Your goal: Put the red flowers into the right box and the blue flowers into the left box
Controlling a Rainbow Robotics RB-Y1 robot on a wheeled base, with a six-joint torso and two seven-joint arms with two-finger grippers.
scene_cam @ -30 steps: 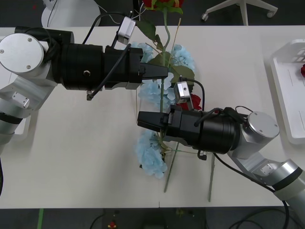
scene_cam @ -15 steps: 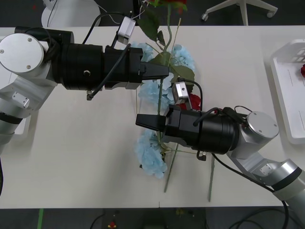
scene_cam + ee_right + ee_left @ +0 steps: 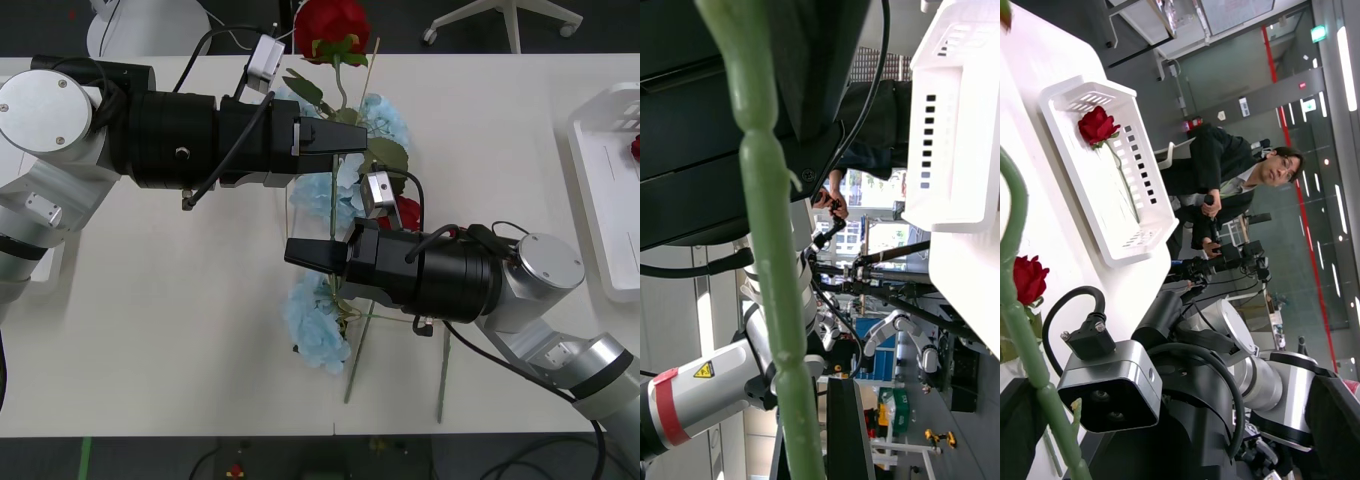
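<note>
Right box (image 3: 598, 190) cut off by frame edge in my front view; red bloom (image 3: 636, 147) inside shows as sliver only. Blue flowers (image 3: 320, 320) partly hidden under both arms. Rose stem (image 3: 343, 170) passes behind left gripper (image 3: 352, 139); I can't judge grip there. Second rose (image 3: 408, 212) mostly covered by right wrist camera (image 3: 381, 192). Right gripper (image 3: 300, 252) nearly closed. In right wrist view, stem (image 3: 771, 247) blurred, both ends cut off.
</note>
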